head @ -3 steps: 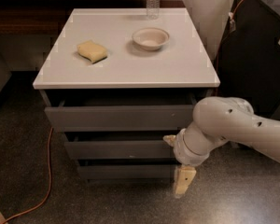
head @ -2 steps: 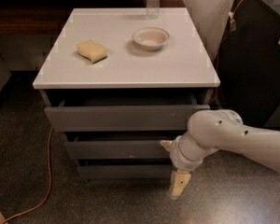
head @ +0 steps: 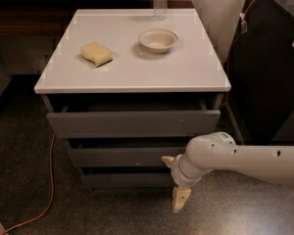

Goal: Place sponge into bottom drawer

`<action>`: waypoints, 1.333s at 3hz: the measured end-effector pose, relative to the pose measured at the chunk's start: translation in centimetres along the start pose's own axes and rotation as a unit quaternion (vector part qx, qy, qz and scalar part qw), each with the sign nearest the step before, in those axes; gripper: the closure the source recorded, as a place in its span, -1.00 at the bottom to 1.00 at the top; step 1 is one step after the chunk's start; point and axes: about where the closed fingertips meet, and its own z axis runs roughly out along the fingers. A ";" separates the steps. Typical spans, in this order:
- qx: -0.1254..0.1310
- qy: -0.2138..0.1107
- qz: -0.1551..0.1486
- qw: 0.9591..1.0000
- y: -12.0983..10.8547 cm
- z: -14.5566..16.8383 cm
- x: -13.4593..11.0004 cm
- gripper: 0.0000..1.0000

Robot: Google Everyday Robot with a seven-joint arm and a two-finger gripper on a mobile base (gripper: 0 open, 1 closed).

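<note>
Sponge (head: 96, 54) lay on the white cabinet top (head: 137, 77), left of the bowl (head: 158, 39), its long axis running left to right with a slight skew. Gripper (head: 173, 181) hung low at the right end of the bottom drawer (head: 122, 180) front, fingers apparently spread apart and holding nothing, though the angle was poor. Sponge sat well above and left of it, so the arm would need to rise over the top's front edge.

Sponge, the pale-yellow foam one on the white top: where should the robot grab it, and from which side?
Probably from above, pinching across its two long wavy sides: the pale-yellow foam sponge lies flat, with nothing touching it. The robot's hand hangs low by the grey bottom drawer.
</note>
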 end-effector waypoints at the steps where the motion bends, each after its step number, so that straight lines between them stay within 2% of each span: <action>1: 0.007 0.003 -0.003 1.000 0.2 3.5 1.4 -1.00; 2: 0.024 0.000 0.004 1.000 0.3 9.7 4.0 -1.00; 4: 0.008 -0.004 -0.004 1.000 0.8 10.8 4.0 -1.00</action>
